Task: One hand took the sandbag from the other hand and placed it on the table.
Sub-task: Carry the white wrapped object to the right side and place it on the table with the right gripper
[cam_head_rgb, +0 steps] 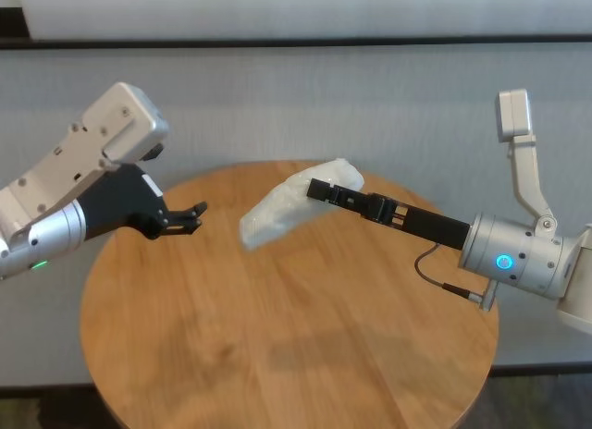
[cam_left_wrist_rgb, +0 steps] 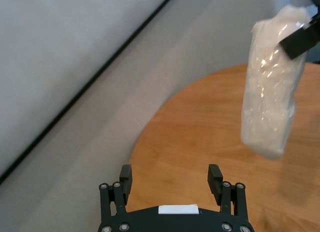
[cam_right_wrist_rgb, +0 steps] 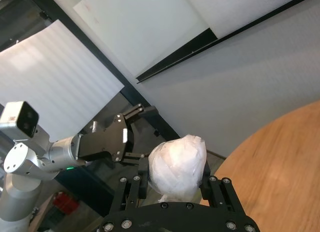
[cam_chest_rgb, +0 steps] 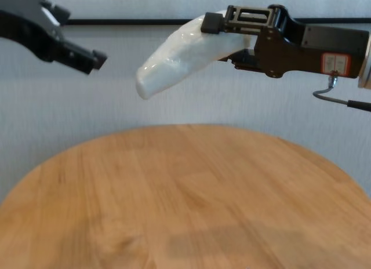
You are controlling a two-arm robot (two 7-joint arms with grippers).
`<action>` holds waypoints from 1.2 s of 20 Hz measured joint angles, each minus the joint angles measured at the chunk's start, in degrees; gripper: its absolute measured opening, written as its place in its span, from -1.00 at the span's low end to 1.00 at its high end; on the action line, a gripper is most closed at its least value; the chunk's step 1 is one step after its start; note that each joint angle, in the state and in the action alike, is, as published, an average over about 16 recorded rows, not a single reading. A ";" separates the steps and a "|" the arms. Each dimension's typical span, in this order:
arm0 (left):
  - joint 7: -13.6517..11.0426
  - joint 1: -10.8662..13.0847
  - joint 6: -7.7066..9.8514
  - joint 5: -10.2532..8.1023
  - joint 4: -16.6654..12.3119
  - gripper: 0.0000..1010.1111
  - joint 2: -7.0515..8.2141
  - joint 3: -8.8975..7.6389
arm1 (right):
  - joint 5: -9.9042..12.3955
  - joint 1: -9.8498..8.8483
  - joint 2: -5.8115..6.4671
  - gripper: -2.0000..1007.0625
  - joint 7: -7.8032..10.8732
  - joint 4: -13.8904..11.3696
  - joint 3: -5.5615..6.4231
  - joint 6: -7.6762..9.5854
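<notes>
I see the sandbag [cam_chest_rgb: 179,51] in glossy clear plastic wrap, its white filling looking grainy. The table [cam_head_rgb: 277,355] is light wood — smooth, visible grain, a soft sheen. Both grippers are matt black; the wrists, brushed silver metal.

Your light is even and bright, diffuse, no hard source. Soft faint shadows lie on the table [cam_head_rgb: 277,355], blurred at their edges. Small glints of glare sit on the sandbag [cam_left_wrist_rgb: 270,67] wrap. Wrist views are sharp up close; your chest view's tabletop looks slightly soft.
</notes>
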 joint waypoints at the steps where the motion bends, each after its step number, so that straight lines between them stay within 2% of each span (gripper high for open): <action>1: -0.18 -0.13 0.40 0.04 0.16 0.98 -0.15 0.05 | 0.00 0.00 0.00 0.13 0.00 0.00 0.00 0.00; 5: -0.74 -0.58 1.80 0.07 0.78 0.98 -0.68 0.22 | -0.10 0.02 -0.01 0.13 -0.40 0.06 -0.01 -0.09; 9: -1.08 -0.73 2.40 -0.11 1.26 0.98 -1.03 0.21 | -0.80 0.04 -0.03 0.13 -1.87 0.31 0.07 -0.77; 18: -0.97 -0.74 2.37 -0.26 1.35 0.98 -1.09 0.15 | -3.98 -0.37 -0.07 0.13 -7.86 1.79 1.33 -4.25; 24: -0.84 -0.74 2.63 -0.21 1.21 0.98 -1.03 0.17 | -6.79 -0.68 -0.12 0.13 -11.19 4.59 2.42 -6.81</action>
